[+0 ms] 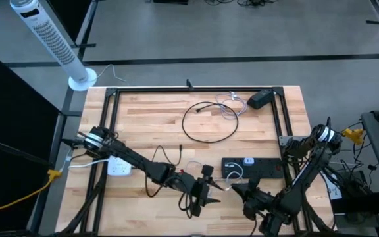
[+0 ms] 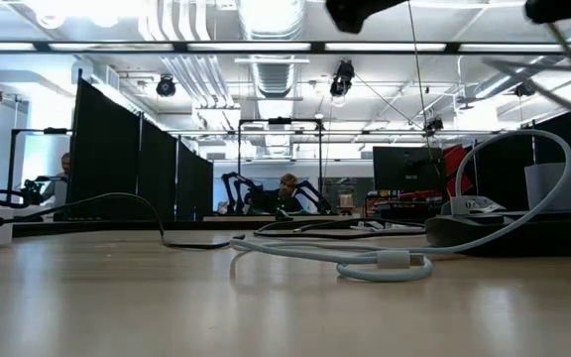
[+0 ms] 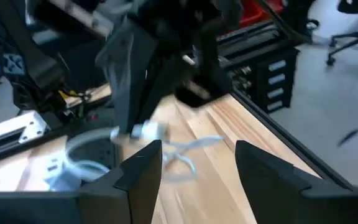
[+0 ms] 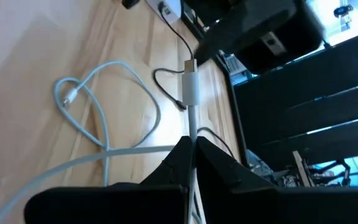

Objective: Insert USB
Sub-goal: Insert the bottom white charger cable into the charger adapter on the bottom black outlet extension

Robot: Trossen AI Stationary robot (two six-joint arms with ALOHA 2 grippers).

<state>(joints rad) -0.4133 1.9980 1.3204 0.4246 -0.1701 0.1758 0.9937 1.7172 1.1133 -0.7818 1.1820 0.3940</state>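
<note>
My right gripper [image 4: 193, 144] is shut on a white USB cable [image 4: 104, 106], whose white plug [image 4: 190, 87] with its metal tip sticks out past the fingertips above the wooden table. The cable's slack loop [image 2: 385, 263] lies on the table in front of a black power strip [image 1: 252, 166]. In the high view my right gripper [image 1: 239, 189] stands near the front edge, facing my left gripper [image 1: 209, 191]. My left gripper [image 3: 197, 163] is open with nothing between its fingers, a little short of the plug [image 3: 145, 130]. My right gripper pinches the white cable [image 4: 193, 127] between its two fingers, just behind the plug's white housing. The cable runs along the fingers, which slant down toward the table's left. The plug sticks out beyond the fingertips, clear of the table. The rest trails slack onto the wood.
A white adapter [image 1: 118, 166] lies at the left. A black cable loop [image 1: 209, 118] and a black power brick [image 1: 262, 99] lie toward the far edge. A dark metal frame [image 1: 114, 105] runs around the tabletop.
</note>
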